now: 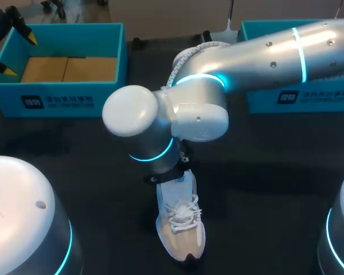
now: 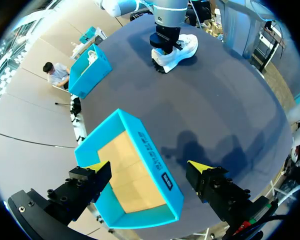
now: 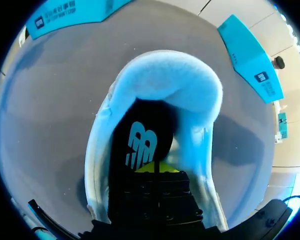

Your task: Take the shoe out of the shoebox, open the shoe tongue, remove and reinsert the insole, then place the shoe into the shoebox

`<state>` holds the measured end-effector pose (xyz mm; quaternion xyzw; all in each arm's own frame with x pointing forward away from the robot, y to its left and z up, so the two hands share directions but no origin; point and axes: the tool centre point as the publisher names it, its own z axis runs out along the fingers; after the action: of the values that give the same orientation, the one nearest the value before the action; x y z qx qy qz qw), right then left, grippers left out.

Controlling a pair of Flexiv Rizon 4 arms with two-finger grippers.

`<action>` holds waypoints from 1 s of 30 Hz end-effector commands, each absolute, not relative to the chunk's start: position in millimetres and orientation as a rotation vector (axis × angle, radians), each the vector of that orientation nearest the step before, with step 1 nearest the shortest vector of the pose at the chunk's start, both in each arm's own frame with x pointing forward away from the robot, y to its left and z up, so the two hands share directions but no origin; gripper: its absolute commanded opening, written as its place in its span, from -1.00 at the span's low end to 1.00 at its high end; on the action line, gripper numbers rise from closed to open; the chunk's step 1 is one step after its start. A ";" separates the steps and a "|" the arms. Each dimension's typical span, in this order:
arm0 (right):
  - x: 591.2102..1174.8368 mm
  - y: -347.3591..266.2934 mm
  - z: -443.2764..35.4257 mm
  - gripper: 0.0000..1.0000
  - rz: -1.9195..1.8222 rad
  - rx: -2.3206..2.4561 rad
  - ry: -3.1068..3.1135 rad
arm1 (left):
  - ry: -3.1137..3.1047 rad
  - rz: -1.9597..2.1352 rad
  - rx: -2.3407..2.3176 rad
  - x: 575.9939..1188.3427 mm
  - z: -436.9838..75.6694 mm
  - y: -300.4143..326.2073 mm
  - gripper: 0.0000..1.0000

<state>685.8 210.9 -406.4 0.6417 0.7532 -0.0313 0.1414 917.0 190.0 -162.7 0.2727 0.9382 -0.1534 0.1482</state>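
- Head view first: the white shoe (image 1: 180,226) lies on the dark bench (image 1: 264,172), toe toward the camera and well apart from the blue shoebox (image 1: 63,100) at the far left.
- So step one looks done. The shoe is out, and the left wrist view shows only the brown cardboard floor inside the shoebox.
- The right arm comes in from the right, crosses the middle, and its wrist hangs over the heel end of the shoe.
- Right wrist view: the right tool (image 3: 155,168) is down in the shoe's opening. Its yellow tips are pressed together with just a thin seam between them, right above the dark insole (image 3: 142,145).
- I cannot tell whether any of the insole is pinched between the tips.
- The insole lies flat in the shoe, so by my reading it is not out yet. This looks like the reach for it.
- I cannot make out whether the tongue is fully opened.
- The left tool (image 2: 149,167) hovers over the shoebox, fingers spread wide and holding nothing.
- To go, by my judgement: pull the insole, refit it, then put the shoe back in the shoebox.
- A second blue box (image 1: 298,97) sits at the far right.
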 end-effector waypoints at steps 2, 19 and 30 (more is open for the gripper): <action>674.7 207.1 -397.5 -1.00 0.068 2.086 1.979 | 2.699 -0.436 0.784 916.4 -162.7 190.1 1.00; 681.1 199.6 -370.3 -0.97 0.072 2.124 2.120 | 2.699 -0.436 0.784 916.4 -162.7 190.1 1.00; 665.2 211.5 -375.4 -0.60 -0.050 2.095 2.245 | 2.699 -0.436 0.784 916.4 -162.7 190.1 1.00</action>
<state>664.8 206.2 -373.6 0.6831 0.7297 -0.0075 0.0307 917.0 190.1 -162.7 0.2726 0.9382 -0.1534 0.1483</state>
